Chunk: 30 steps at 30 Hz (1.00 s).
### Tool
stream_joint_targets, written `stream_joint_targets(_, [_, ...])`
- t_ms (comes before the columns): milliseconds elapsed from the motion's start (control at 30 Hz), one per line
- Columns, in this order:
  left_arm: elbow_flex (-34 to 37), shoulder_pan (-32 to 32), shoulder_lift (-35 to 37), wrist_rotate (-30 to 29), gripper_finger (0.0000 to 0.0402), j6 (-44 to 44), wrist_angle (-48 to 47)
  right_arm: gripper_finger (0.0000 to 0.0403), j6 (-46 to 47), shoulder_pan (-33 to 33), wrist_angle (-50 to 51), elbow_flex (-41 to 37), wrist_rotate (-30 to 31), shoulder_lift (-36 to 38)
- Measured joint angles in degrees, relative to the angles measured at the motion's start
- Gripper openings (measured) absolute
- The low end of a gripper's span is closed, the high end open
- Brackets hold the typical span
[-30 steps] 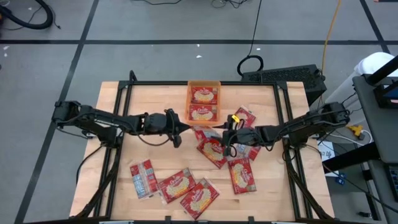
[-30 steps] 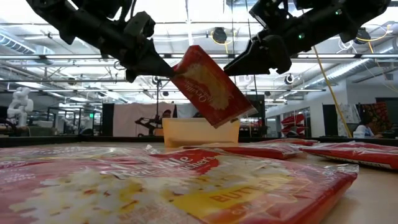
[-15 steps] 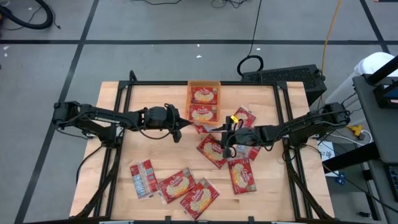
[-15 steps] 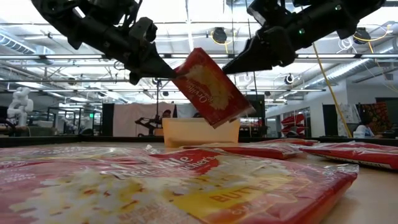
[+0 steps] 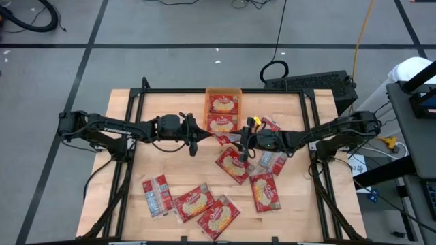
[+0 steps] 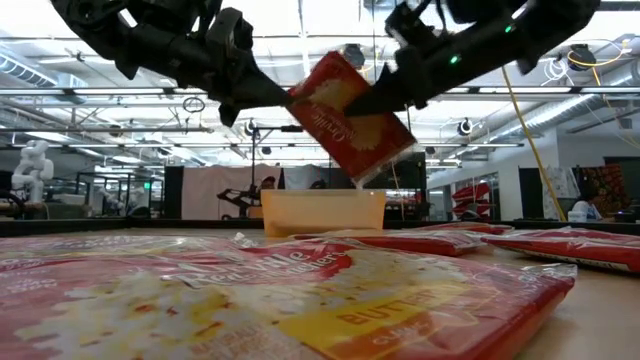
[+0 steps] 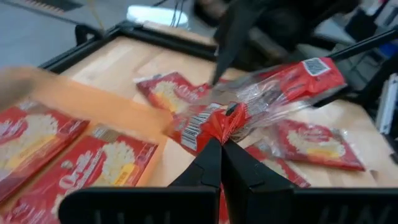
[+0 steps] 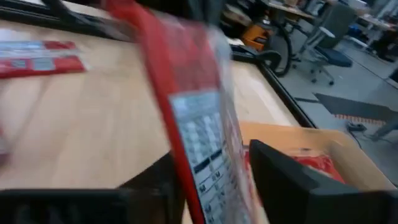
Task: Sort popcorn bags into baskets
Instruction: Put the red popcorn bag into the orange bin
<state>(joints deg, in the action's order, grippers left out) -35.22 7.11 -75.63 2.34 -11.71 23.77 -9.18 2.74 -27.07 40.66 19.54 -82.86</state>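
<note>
Your left pincer [image 6: 262, 92] is clenched on one edge of a popcorn bag [image 6: 352, 117], holding it tilted in the air at centre frame in the low view. Your right pincer [image 6: 365, 103] has its jaws either side of the bag, not visibly gripping; likely a handover. The orange basket [image 5: 206, 112], upper centre of the high view, already holds two bags. Other bags lie scattered on the wooden worktop [image 5: 163, 156], in a workshop with grey flooring.
</note>
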Motion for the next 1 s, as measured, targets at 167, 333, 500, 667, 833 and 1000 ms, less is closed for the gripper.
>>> stream_joint_targets(167, [0.0,-0.2,0.0,1.0,0.002,3.0,3.7,0.005,-0.7,-1.7,-1.3,0.0,-0.4,-2.1])
stream_joint_targets(333, [0.0,-0.7,0.0,0.1,0.0081,8.6,9.2,0.0018,-3.5,-3.1,-2.6,-0.1,-0.4,0.9])
stream_joint_targets(500, [0.0,0.5,2.3,-11.2,0.0176,13.5,13.9,0.0021,-5.5,-6.4,-1.3,-0.1,-0.4,7.2])
stream_joint_targets(667, [0.0,2.0,3.7,-18.1,0.0257,15.9,14.1,0.0008,-3.3,-10.7,-4.2,-0.1,-4.8,11.0])
stream_joint_targets(833, [-0.1,3.5,1.7,-14.0,0.0289,14.7,17.2,0.0016,0.9,-13.9,-19.1,-0.8,-14.4,8.6])
stream_joint_targets(1000, [-0.2,3.4,0.2,-11.1,0.0275,17.3,24.0,0.001,0.3,-14.6,-33.0,-0.9,-18.3,4.1])
